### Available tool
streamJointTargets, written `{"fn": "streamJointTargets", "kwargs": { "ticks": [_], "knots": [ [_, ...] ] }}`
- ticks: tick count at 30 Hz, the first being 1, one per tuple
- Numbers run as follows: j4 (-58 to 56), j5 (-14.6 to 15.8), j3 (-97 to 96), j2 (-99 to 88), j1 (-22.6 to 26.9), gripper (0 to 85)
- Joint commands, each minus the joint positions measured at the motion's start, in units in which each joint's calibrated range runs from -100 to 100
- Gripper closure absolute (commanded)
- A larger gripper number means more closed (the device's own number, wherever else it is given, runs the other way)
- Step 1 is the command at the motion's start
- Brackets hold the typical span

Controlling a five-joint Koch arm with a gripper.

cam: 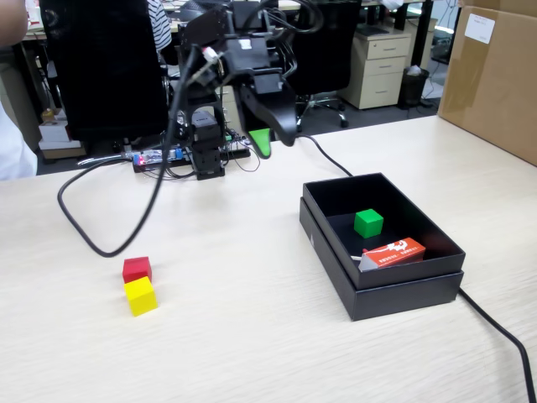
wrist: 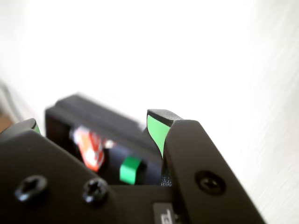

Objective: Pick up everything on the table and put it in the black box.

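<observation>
The black box sits on the table at the right of the fixed view. The green cube lies inside it, next to a flat orange-red packet. The red cube and the yellow cube touch each other on the table at front left. My gripper hangs in the air at the back, above the table and left of the box, open and empty. In the wrist view my gripper is open, and the box, green cube and packet show between the jaws.
A black cable loops across the table at back left. Another cable runs off from the box's right corner. A big brown carton stands at back right. The arm's base and electronics sit at the back.
</observation>
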Motion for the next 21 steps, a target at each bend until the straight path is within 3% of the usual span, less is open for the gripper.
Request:
{"fn": "streamJointTargets", "kwargs": {
  "ticks": [1, 8, 21],
  "knots": [
    [3.15, -1.95, -0.66, -3.44, -3.76, 38.6],
    [7.64, -4.44, -10.09, -1.03, -10.70, 38.2],
    [12.22, -8.01, -12.63, 16.30, -17.97, 37.2]
  ]
}}
